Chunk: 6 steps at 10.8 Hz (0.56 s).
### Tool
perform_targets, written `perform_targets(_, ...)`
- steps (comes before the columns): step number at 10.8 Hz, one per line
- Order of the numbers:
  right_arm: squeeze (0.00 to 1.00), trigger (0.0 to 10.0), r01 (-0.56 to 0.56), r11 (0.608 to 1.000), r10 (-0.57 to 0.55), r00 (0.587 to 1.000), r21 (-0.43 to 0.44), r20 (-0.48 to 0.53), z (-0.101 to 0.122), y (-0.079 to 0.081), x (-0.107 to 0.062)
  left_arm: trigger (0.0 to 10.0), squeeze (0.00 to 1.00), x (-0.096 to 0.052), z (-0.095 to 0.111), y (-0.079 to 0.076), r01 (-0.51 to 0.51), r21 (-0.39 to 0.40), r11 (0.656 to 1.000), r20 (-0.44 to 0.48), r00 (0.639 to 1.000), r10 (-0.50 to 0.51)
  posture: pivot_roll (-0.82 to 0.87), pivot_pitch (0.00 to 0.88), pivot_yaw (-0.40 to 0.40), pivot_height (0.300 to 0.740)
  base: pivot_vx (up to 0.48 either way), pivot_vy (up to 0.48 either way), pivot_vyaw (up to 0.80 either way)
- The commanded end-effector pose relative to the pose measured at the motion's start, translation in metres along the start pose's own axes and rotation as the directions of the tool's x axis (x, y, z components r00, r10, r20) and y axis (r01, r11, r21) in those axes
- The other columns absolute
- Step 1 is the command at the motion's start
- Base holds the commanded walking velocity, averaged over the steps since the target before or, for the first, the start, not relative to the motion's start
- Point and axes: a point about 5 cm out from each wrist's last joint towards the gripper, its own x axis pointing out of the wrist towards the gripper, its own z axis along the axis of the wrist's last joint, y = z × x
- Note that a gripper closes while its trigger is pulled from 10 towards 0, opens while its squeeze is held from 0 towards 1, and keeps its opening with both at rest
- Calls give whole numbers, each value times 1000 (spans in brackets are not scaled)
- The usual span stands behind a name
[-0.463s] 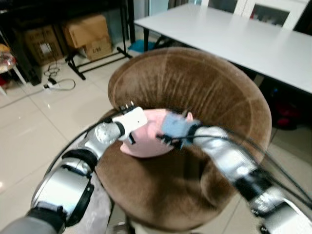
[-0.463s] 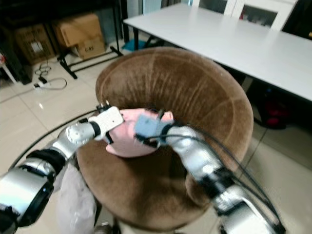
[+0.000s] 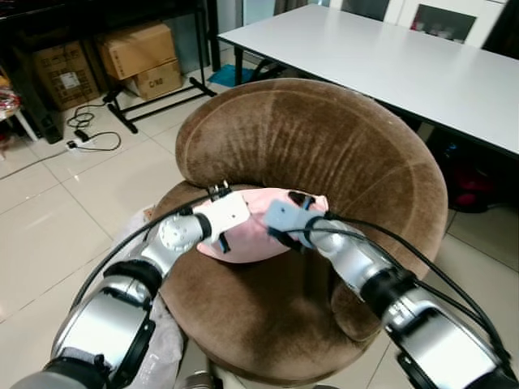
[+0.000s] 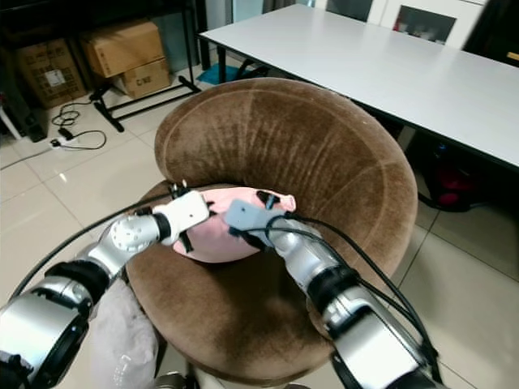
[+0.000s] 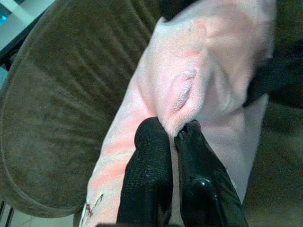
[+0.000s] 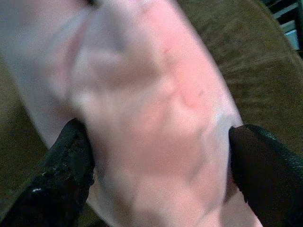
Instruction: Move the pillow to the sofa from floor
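Left eye view: I see the pink pillow (image 3: 258, 227) lying on the seat of the round brown sofa (image 3: 324, 146), up against its curved backrest. My left gripper (image 3: 223, 235) is on the pillow's left end, my right gripper (image 3: 285, 237) on its right side; both arms reach in from the near edge. White table (image 3: 405, 57) behind the sofa, cardboard boxes (image 3: 138, 53) and a cable (image 3: 93, 138) on the tiled floor (image 3: 49, 211) at far left.

Right eye view: same scene. Pillow (image 4: 227, 223) sits between the two grippers on the seat, touching the backrest.

Left wrist view: my left fingers (image 5: 149, 184) are pinched almost together on a small fold of the pink fabric (image 5: 199, 71). Brown velvet of the sofa (image 5: 61, 104) beside it.

Right wrist view: my right fingers (image 6: 66, 170) are spread wide, one on each side of the pillow's (image 6: 151, 118) bulk, pressing into it on both sides. Sofa velvet (image 6: 246, 56) beyond.
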Motion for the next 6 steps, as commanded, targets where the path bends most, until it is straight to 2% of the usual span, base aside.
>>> perform_targets(1,0,4549,26,999,-27,999,19,30,8,-6,2,0,0,-1,-1,-4,19,5,1000,10,1000,-20,-70,0,-13,740,0,0,0)
perform_targets(2,0,1961,15,1000,-15,999,17,31,8,-3,3,0,0,-1,0,-4,19,2,1000,14,1000,-19,-70,0,-13,740,0,0,0)
perform_targets(3,0,0,-21,1000,21,999,2,39,10,3,4,0,0,0,1,-4,18,-4,1000,23,1000,-18,-70,0,-13,740,0,0,0)
perform_targets(6,0,0,-42,999,42,998,-2,41,9,8,6,0,0,-1,0,-2,18,-12,1000,16,1000,-18,-61,0,-18,740,0,0,0)
